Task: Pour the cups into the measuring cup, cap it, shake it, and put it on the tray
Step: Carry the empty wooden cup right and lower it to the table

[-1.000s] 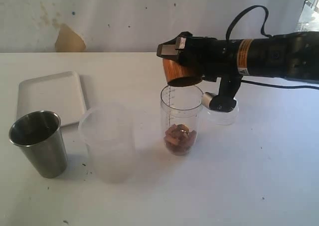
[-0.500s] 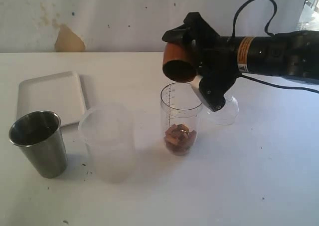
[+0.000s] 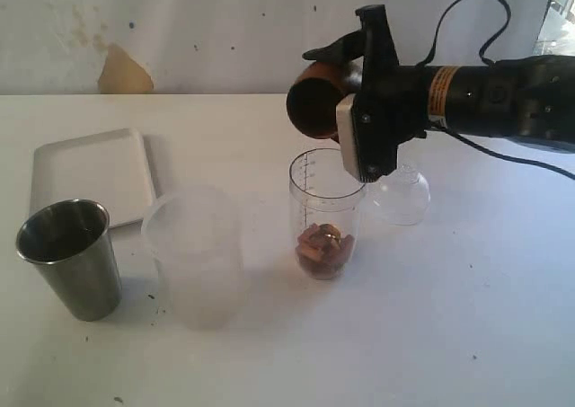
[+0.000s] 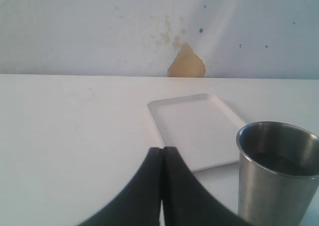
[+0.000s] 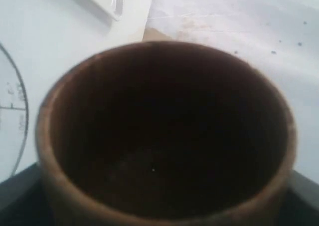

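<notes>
Right gripper [image 3: 347, 97] is clamping the wooden cup [image 3: 314, 106], tipped sideways just above the measuring cup [image 3: 326, 214]. Left gripper [image 4: 163, 171] is sitting clenched and empty near the steel tumbler [image 3: 72, 259]. Risk: pulling the wooden cup away low could clip the measuring cup's rim and topple it.

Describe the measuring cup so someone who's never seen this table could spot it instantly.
Start at the white table and find the black arm holding a tipped wooden cup. The measuring cup stands upright just below that cup. Unlike the wider frosted cup beside it, it is clear, has dark graduation marks, and holds brown pieces.
</notes>
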